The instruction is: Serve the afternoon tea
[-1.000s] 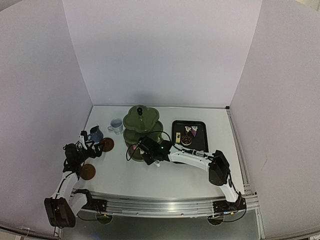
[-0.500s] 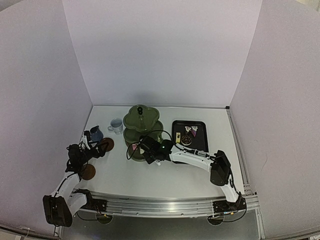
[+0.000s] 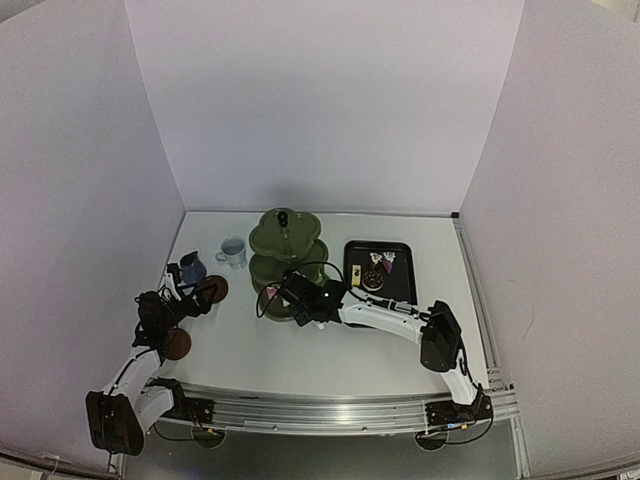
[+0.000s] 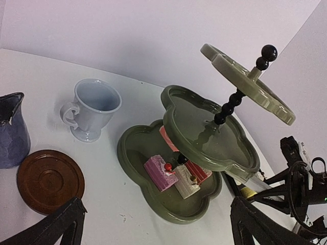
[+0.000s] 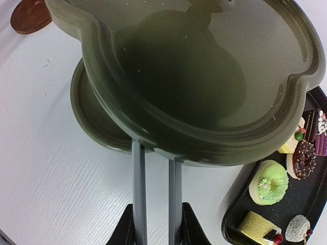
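Cake loading judged in hand: three cakes (image 4: pixel 162 172) on bottom tier of stand (image 3: pixel 284 262). Right gripper (image 3: pixel 297 297) clamped on tongs (image 5: pixel 138 194) under middle tier; left gripper (image 4: pixel 156 224) wide open, left of stand. Next: draw clear, fetch from tray (image 3: pixel 352 250).

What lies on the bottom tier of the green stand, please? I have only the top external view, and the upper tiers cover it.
Observer: The left wrist view shows a pink cake and a pale cake side by side on the bottom tier of the stand.
Operator: Thank you. What is the right gripper holding?
Observer: The right gripper is shut on metal tongs, whose tips are hidden under a tier.
Operator: Which cakes are on the tray?
Observer: The black tray holds, among others, a green-iced cake and a chocolate doughnut.
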Motion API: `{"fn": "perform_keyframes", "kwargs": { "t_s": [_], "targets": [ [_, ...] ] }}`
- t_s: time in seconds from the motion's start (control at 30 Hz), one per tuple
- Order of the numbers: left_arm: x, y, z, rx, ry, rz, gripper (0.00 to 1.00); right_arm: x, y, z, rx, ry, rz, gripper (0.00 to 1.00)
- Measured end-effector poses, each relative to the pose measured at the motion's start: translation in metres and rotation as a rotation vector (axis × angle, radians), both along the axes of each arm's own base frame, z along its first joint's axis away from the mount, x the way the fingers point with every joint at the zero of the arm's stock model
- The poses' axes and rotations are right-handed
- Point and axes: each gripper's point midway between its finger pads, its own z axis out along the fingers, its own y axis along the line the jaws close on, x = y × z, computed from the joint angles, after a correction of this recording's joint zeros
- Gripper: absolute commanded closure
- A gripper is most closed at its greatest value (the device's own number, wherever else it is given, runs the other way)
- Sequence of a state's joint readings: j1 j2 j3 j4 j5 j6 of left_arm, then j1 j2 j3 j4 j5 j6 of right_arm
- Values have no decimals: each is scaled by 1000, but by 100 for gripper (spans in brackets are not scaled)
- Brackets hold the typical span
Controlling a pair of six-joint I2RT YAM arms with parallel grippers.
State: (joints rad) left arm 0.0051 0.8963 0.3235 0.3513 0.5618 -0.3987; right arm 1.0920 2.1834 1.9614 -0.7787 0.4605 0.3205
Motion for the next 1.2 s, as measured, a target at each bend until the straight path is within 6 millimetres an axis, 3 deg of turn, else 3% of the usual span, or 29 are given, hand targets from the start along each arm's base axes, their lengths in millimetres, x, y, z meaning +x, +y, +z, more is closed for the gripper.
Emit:
{"fn": "perform_keyframes", "kwargs": {
  "t_s": [0.93,1.2],
  "targets": [
    [1,2,-1,8,-6,15,0,9,4,-20,-36,-19,-35,100],
    [1,3,-1,9,-5,16,0,10,5,-45,-75,4,-38,100]
  ]
}}
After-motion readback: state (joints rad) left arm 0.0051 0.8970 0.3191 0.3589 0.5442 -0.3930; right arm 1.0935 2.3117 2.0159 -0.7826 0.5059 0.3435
